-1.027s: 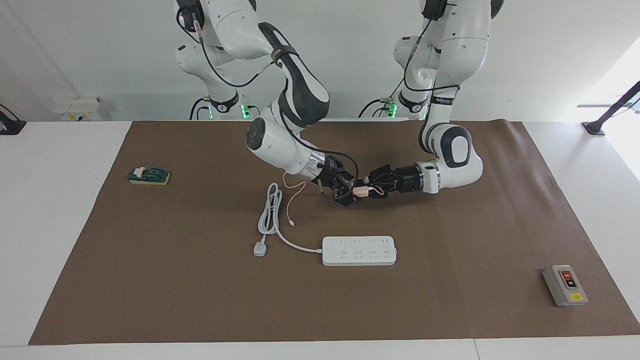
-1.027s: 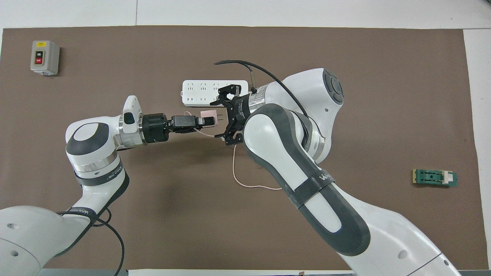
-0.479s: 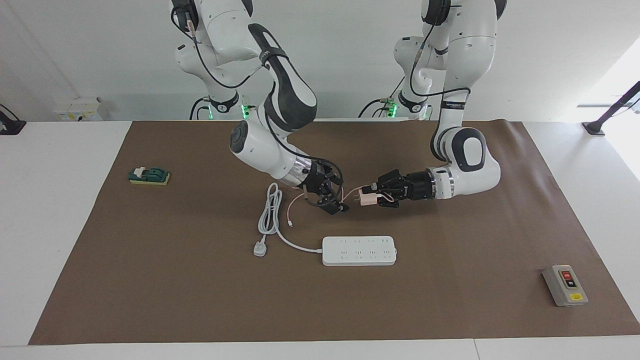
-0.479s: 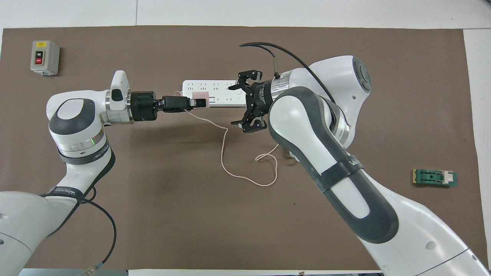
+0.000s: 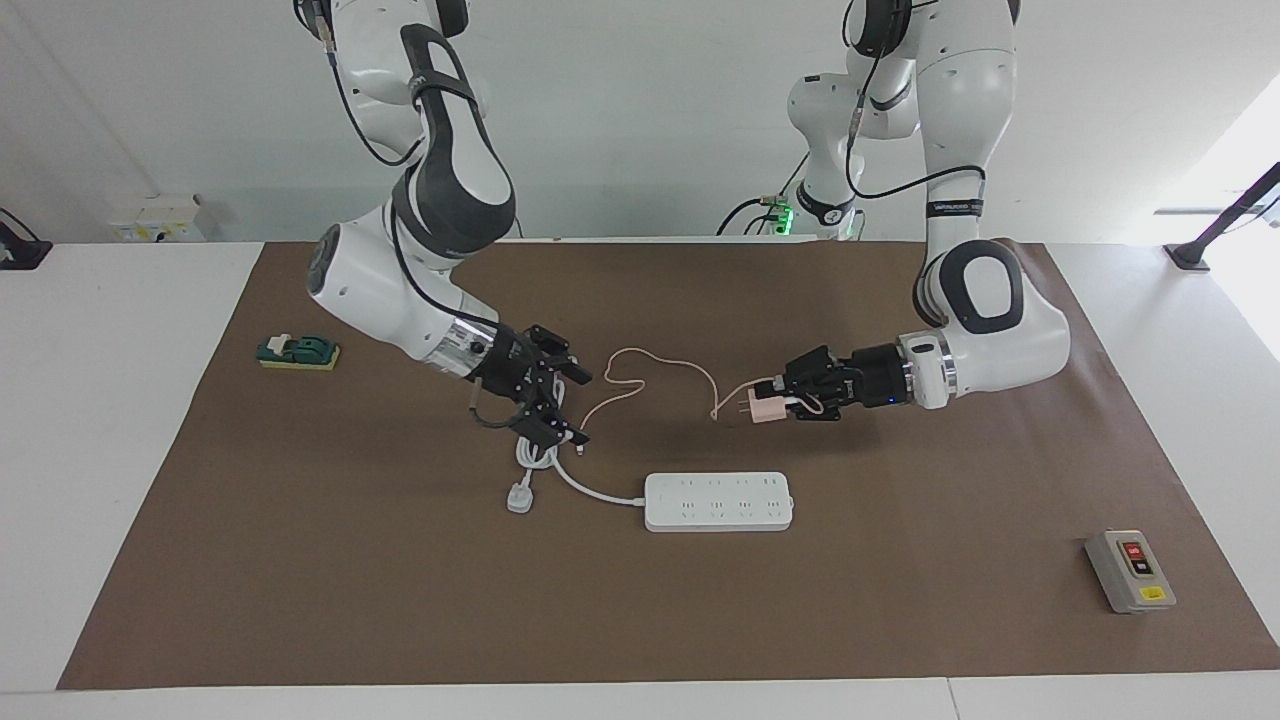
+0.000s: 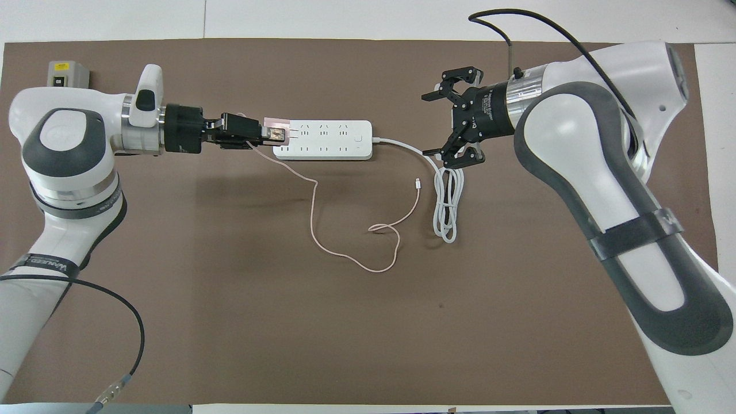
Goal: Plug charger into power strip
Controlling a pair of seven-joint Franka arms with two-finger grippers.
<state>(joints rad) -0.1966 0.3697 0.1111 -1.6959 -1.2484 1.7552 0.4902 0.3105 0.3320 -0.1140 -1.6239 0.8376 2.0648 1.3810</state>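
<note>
My left gripper [image 5: 778,404] is shut on the pale pink charger [image 5: 767,409] and holds it level in the air, prongs pointing toward the right arm's end. In the overhead view the left gripper [image 6: 272,130] and the charger [image 6: 277,123] lie over the end of the white power strip [image 6: 325,138] toward the left arm's end. The facing view shows the charger well above the power strip [image 5: 718,501] and apart from it. The thin pink cable [image 5: 640,362] trails across the mat [image 6: 345,253]. My right gripper [image 5: 578,406] is open and empty over the strip's coiled white cord [image 6: 445,207].
The strip's white three-pin plug [image 5: 519,497] lies by the coil [image 5: 530,452]. A grey switch box [image 5: 1130,571] sits at the left arm's end, partly covered by the left arm in the overhead view [image 6: 68,70]. A green block [image 5: 298,351] lies at the right arm's end.
The left gripper carried the charger toward the left arm's end, over the strip's end. The open right gripper drew back toward the right arm's end, over the white cord. The pink cable stretched out.
</note>
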